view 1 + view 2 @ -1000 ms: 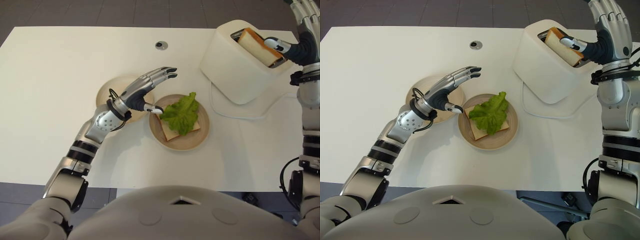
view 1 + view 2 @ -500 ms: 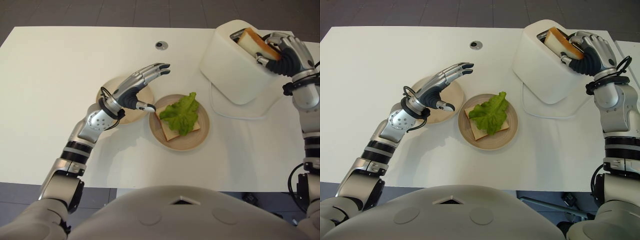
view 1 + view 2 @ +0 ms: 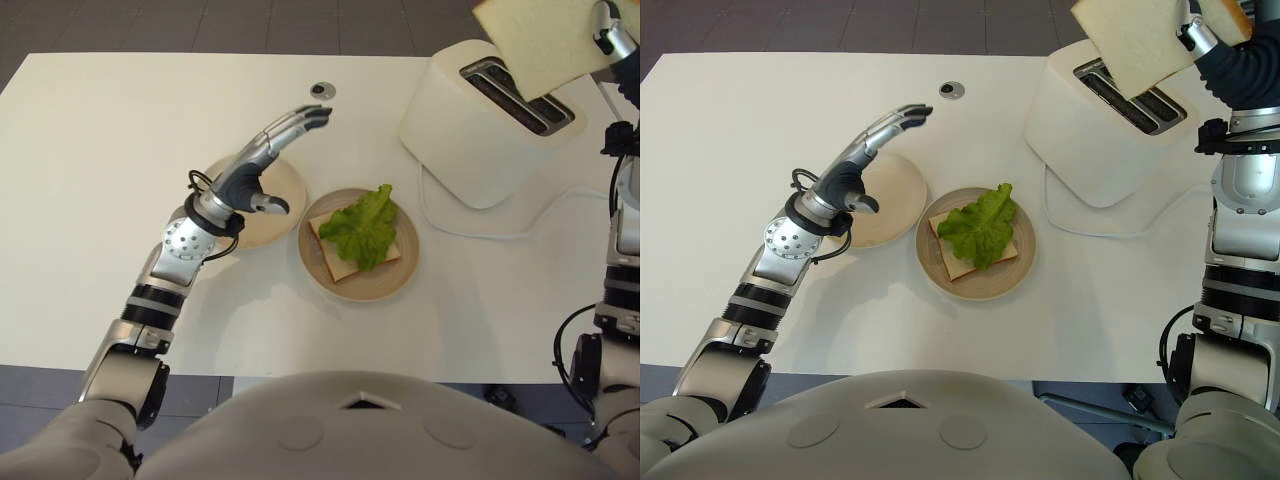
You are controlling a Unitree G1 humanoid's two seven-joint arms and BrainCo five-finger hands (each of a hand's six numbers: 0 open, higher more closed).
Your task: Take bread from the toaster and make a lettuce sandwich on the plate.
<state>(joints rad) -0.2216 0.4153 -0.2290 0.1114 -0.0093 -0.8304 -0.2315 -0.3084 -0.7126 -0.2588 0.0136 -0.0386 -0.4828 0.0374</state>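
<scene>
My right hand [image 3: 1218,22] is shut on a slice of bread [image 3: 1132,40], held in the air above the white toaster [image 3: 1090,130] at the back right; the toaster's slots [image 3: 1128,97] stand empty. On the tan plate [image 3: 1012,275] in the middle lies another bread slice [image 3: 958,265] with a green lettuce leaf [image 3: 980,226] on top. My left hand [image 3: 868,150] hovers open, fingers stretched, over a second, empty plate [image 3: 885,205] left of the sandwich plate.
The toaster's white cord [image 3: 1080,232] loops on the table right of the sandwich plate. A small round metal fitting [image 3: 952,90] sits near the table's back edge. The table's far left is bare white surface.
My right hand has pulled the bread slice up out of the toaster. My left hand has drawn back to the left and upward, away from the sandwich plate.
</scene>
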